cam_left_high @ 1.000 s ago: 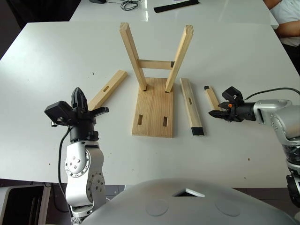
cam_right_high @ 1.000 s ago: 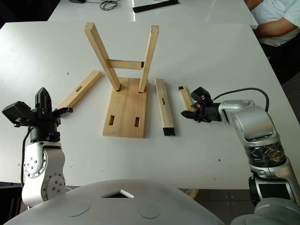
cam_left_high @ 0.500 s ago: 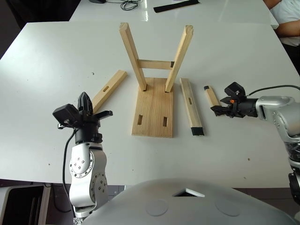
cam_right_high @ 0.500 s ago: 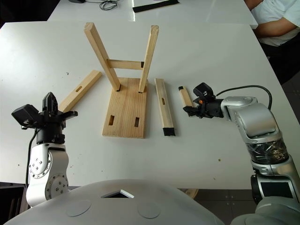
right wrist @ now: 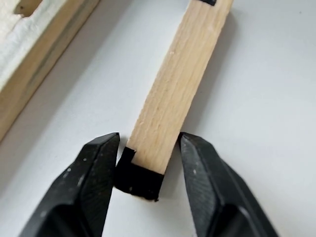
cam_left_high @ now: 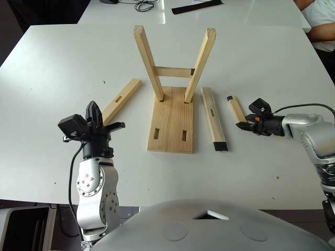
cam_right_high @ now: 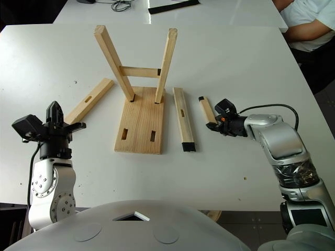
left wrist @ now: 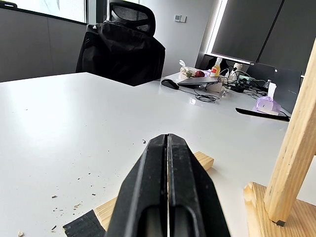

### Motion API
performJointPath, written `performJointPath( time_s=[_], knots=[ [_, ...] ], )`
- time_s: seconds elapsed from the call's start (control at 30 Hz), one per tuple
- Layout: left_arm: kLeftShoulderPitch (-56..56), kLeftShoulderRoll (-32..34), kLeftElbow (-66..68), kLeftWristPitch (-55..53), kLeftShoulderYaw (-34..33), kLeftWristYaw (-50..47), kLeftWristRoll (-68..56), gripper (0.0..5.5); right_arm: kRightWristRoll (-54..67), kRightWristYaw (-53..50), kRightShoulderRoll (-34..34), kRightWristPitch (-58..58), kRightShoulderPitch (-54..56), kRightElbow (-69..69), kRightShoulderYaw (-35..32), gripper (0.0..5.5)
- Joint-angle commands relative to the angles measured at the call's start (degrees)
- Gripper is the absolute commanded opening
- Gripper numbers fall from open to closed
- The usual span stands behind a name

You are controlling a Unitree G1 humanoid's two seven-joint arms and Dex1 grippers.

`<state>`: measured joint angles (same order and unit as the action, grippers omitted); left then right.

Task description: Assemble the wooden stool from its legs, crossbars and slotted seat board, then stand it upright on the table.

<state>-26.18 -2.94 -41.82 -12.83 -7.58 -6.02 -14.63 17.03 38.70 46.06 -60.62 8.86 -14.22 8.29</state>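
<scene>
Your right claw (right wrist: 148,143) is open, and its two fingers (right wrist: 94,173) straddle the near, black-tipped end of the short crossbar (right wrist: 177,89). Each finger sits close against a side of that tip. Whether they press on it you cannot tell. The short crossbar lies flat on the table (cam_left_high: 63,63), right of everything else, running from the claw away toward the far side.

Just left of it lies the right loose leg (cam_left_high: 213,118), also flat, its black end toward you. Left of that leg lies the seat board (cam_left_high: 170,125), flat, with two empty slots at its near end. At its far end two upright legs (cam_left_high: 148,61) stand in their slots, leaning apart, joined by a fixed crossbar (cam_left_high: 174,72).

Your left claw (cam_left_high: 93,109) is closed, its fingers pressed together with nothing between them. It hangs above the table on the near left, pointing toward the far side. The left loose leg (cam_left_high: 121,99) lies flat, angled, just beyond and to the right of this claw, well apart from the seat board.
</scene>
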Motion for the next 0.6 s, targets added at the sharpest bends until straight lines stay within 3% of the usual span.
performJointPath(
  time_s=[0.03, 0.1, 0.4, 0.5, 0.6],
  knots=[
    [-0.64, -0.57, 0.38, -0.16, -0.25, -0.25, 0.1, 0.0, -0.17, 0.81, 1.72, -0.79, -1.72, 0.89, 0.18, 1.65],
    [-0.58, -0.75, 0.4, -0.04, -0.33, -0.38, 0.06, 0.0, -0.25, 1.07, 1.78, -0.68, -1.47, 1.01, 0.54, 1.31],
    [4.12, -0.23, -0.76, -0.71, -3.18, -0.79, -2.54, 0.0, -0.56, -1.66, -2.14, 2.15, 0.53, 3.76, -1.74, 1.3],
    [6.08, -0.34, -0.57, -0.26, -5.5, -0.89, -5.46, 0.0, 1.68, -2.62, -4.76, 2.57, 2.64, 5.02, -6.45, 1.3],
    [6.93, -0.6, 0.38, 1.18, -8.23, -0.46, -8.77, 0.0, 4.99, -5.51, -10.78, 3.92, 12.19, 11.82, -13.35, 1.3]
  ],
)
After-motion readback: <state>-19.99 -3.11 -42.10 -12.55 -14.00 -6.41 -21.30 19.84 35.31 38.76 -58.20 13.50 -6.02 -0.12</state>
